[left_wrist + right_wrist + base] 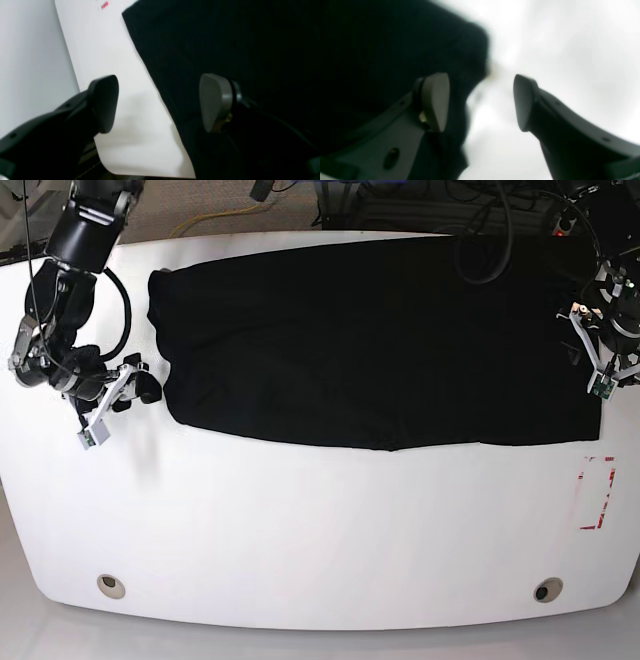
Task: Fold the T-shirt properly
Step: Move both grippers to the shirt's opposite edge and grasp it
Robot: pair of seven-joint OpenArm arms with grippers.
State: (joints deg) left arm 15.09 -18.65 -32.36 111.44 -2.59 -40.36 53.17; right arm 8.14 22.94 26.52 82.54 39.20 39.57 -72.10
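The black T-shirt (pixel 370 350) lies as a long flat band across the far half of the white table (pixel 320 530); no print shows. My right gripper (pixel 150 383) is at the shirt's left end, just off its edge. In the right wrist view that gripper (pixel 480 102) is open, the blurred black cloth (pixel 395 50) lying under its left finger. My left gripper (pixel 583 352) is at the shirt's right end. In the left wrist view it (pixel 160 103) is open astride the cloth's edge (pixel 225 50), one pad over the shirt and one over bare table.
A red-outlined rectangle (pixel 597 493) is marked on the table near the right edge, also seen as a red mark (pixel 104 5). Two round holes (pixel 111 585) (pixel 545 590) sit near the front edge. Cables (pixel 480 240) hang over the far right.
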